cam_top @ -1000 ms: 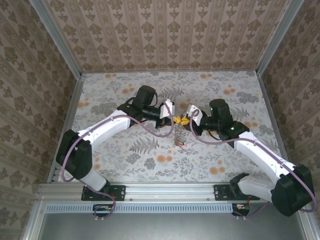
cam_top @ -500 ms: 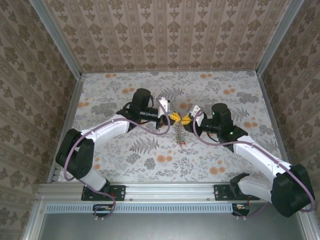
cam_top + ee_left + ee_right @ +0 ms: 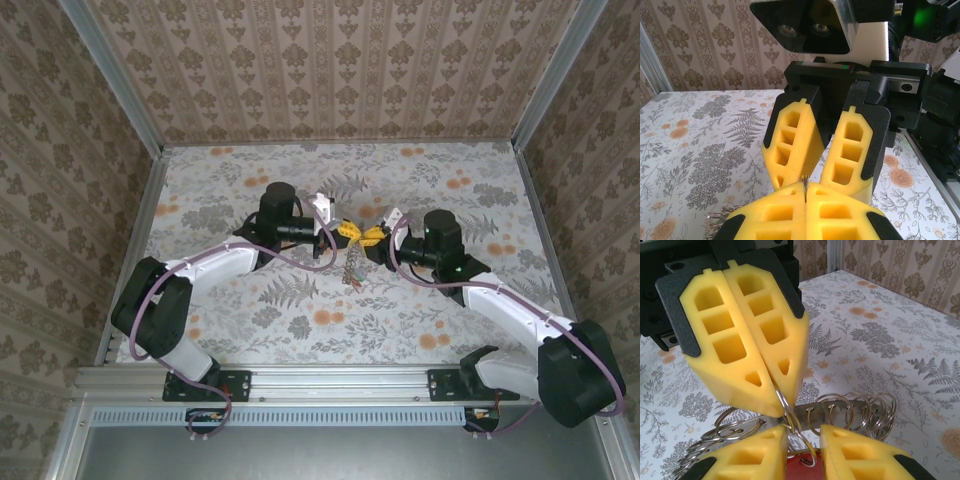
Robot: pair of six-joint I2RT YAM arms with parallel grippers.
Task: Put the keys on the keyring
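I am watching both arms meeting over the middle of the floral table [image 3: 240, 310], nearly nose to nose in the top view. The left gripper [image 3: 347, 231] is clamping fully down. On its own wrist camera the 2 yellow pads [image 3: 775, 215] are pressing flat together, with a thin strand of wire standing up out of the seam. From the right wrist camera I am seeing that strand running on as a loop of the keyring [image 3: 352, 264], pinched right at the left tips.

The rest of the keyring is trailing from the pinch toward the near edge in the top view (I cannot tell whether its lowest end is touching the table). In the right wrist view it is fanning out to the right as a row of silvery loops along a flat metal strip. A chain-like tangle is lying off to the left.

The right gripper [image 3: 803, 442] is sitting just beneath the left tips with its jaws narrowly parted. 1 wire loop is passing down through the gap, and the head of a red key [image 3: 800, 471] is showing at the bottom of it. I cannot tell whether either pad is touching the red key.
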